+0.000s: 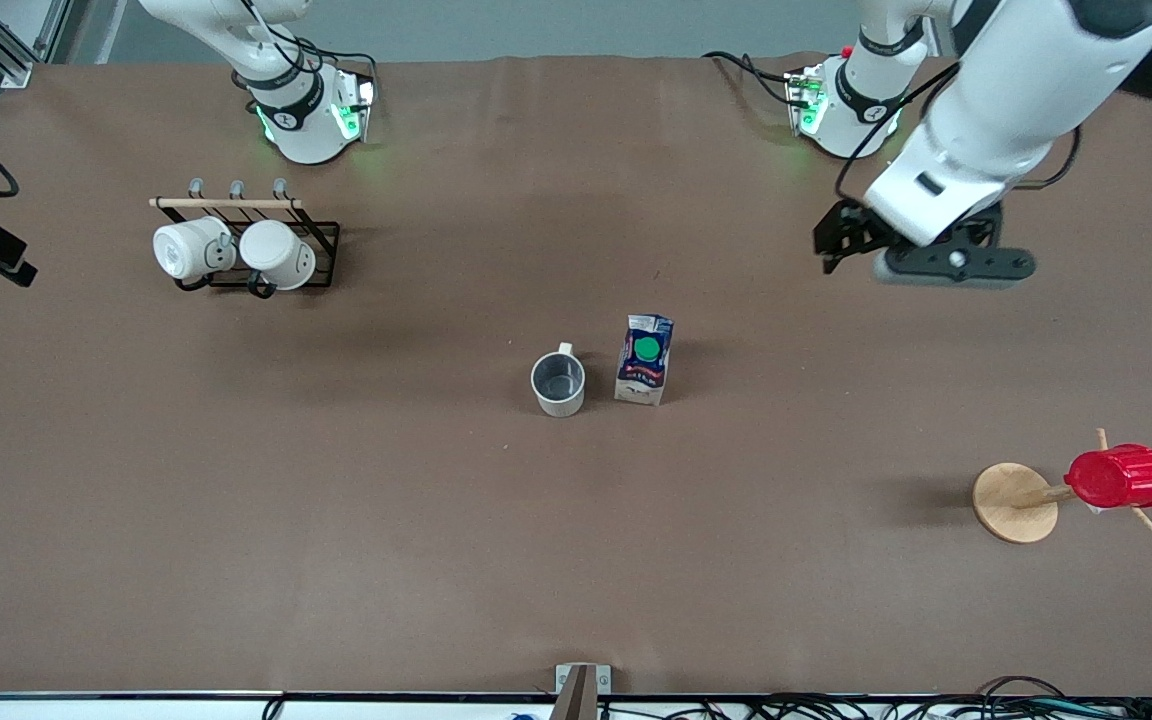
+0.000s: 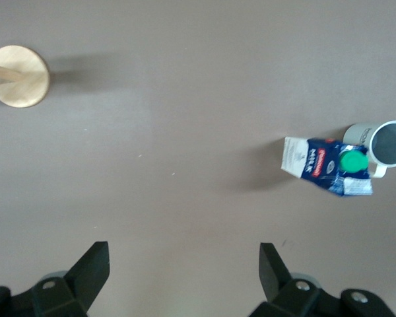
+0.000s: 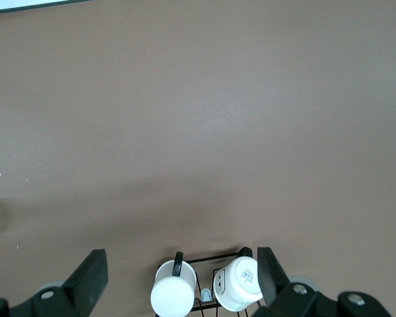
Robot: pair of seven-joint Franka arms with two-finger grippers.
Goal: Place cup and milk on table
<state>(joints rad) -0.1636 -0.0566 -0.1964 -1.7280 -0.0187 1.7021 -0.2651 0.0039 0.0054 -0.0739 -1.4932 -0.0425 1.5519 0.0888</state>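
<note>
The cup (image 1: 558, 382), cream-white with a grey inside, stands upright near the middle of the brown table (image 1: 416, 540). Beside it, toward the left arm's end, stands the blue-and-white milk (image 1: 645, 360) carton with its green cap. They are close together and I cannot tell whether they touch. The left wrist view shows the cup (image 2: 383, 142) and the milk (image 2: 327, 165) too. My left gripper (image 1: 836, 240) hangs open and empty over bare table near its base (image 2: 185, 247). My right gripper (image 3: 181, 254) is open and empty, high over the mug rack, partly in the front view at its left edge.
A black wire rack (image 1: 321, 240) with two white mugs (image 3: 171, 297) stands near the right arm's base. A wooden mug tree (image 1: 1014, 502) carrying a red ribbed cup (image 1: 1118, 477) stands toward the left arm's end, nearer the front camera. Its round base (image 2: 18, 76) shows in the left wrist view.
</note>
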